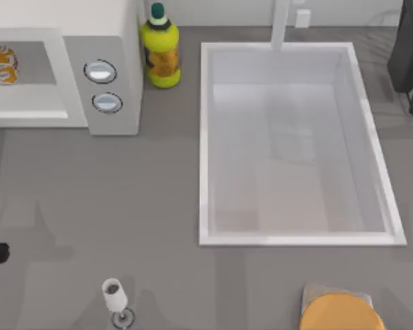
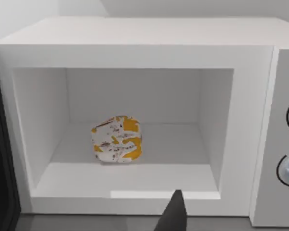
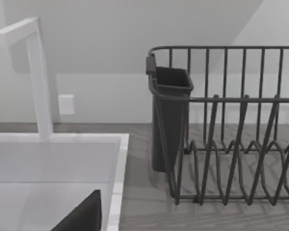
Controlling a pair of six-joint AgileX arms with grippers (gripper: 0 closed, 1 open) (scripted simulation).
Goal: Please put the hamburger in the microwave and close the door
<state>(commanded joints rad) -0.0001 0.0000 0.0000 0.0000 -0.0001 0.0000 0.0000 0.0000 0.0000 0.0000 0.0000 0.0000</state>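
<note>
A: Where is the hamburger [image 2: 116,138]?
B: On the microwave [image 2: 135,38] cavity floor, near its back wall.
A: What's left?
B: Closing the door [image 2: 0,159], open at the cavity's edge. Whether the left gripper [image 2: 172,214] is parted or closed, I cannot tell.

The top view looks down at a slant on the table [image 1: 124,192]. The left wrist view faces close into the open microwave [image 2: 135,48], also at the top view's left edge. The right wrist view looks low across the sink [image 3: 62,163] toward the dish rack [image 3: 231,144]; both appear from above too.
</note>
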